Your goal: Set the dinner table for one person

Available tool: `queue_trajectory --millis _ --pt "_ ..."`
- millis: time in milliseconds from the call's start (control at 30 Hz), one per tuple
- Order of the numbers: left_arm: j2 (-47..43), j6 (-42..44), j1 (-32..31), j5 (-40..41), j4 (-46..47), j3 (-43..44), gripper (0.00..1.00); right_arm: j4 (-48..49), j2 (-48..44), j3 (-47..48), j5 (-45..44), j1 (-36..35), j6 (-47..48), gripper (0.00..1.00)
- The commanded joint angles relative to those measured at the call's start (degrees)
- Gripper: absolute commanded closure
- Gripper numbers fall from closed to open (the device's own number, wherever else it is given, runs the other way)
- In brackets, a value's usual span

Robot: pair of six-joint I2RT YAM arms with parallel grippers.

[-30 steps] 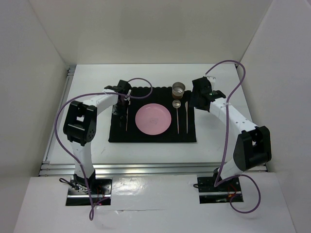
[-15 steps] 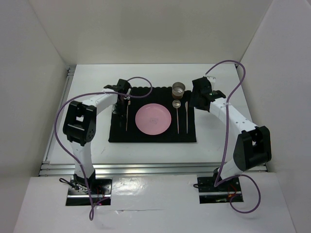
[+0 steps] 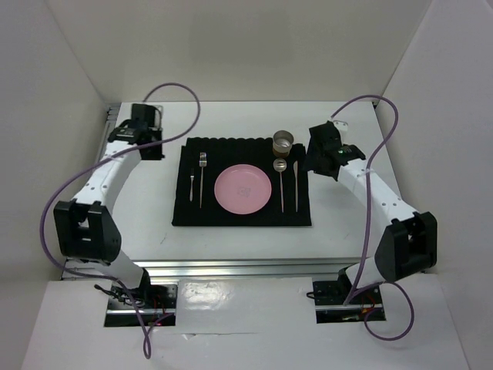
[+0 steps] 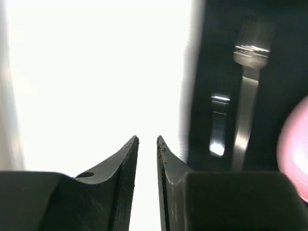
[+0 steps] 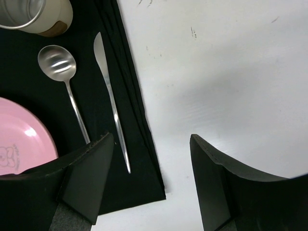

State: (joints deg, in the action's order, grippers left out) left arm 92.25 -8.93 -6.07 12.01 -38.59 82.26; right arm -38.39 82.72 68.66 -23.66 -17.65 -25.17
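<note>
Overhead cam; wrist cams close-up

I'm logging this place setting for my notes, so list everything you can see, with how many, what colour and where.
dinner table: 1, white with silver rails, under everything
placemat: 1, black, ribbed, centre of table
plate: 1, pink, middle of placemat
large fork: 1, silver, on placemat left of plate
small fork: 1, silver, left of large fork
spoon: 1, silver, on placemat right of plate
knife: 1, silver, right of spoon
cup: 1, beige, silvery inside, on placemat beyond spoon
left gripper: 1, black, nearly closed, empty, over table left of placemat
right gripper: 1, black, open, empty, over placemat's right edge
</note>
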Motion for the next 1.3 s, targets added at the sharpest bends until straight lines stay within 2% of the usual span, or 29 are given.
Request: queue_trajectory --millis 0,100,300,333,400,733,967,1267 --pt "-1.89 1.37 9.10 3.98 -1.74 -3.41 0.71 -3.35 -5.01 1.30 -2.09 -0.28 -1.29 0.28" --pt "-3.21 2.07 15.97 3.29 -3.86 -5.78 0.72 -6.07 -6.68 1.30 -2.71 -0.28 -2.42 0.28" --pt "-15.49 5.24 20.21 4.60 -0.79 -12.73 0.72 -10.74 -11.25 1.82 -5.34 -0.28 -5.68 0.10" --pt "-16.56 5.76 20.22 4.60 -0.79 -14.04 0.72 -10.74 -12.05 1.82 -4.82 -0.28 -5.68 0.03" --pt "-17.80 5.76 20.74 5.13 -0.79 -14.58 0.72 -10.74 -13.72 1.12 -4.82 -0.28 -6.29 0.00" --pt "-24.48 5.15 21.97 2.14 -2.28 -21.43 0.72 -15.92 -21.89 -0.46 -2.90 -0.28 -9.81 0.00" --pt "-26.32 5.68 21.97 -3.22 -2.90 -21.44 0.72 -17.68 -25.14 -0.99 -0.42 -0.28 -9.81 0.00" --pt "-26.33 5.68 21.97 -3.92 -3.42 -21.97 0.72 -20.14 -26.82 -0.99 -0.42 -0.28 -10.34 0.00"
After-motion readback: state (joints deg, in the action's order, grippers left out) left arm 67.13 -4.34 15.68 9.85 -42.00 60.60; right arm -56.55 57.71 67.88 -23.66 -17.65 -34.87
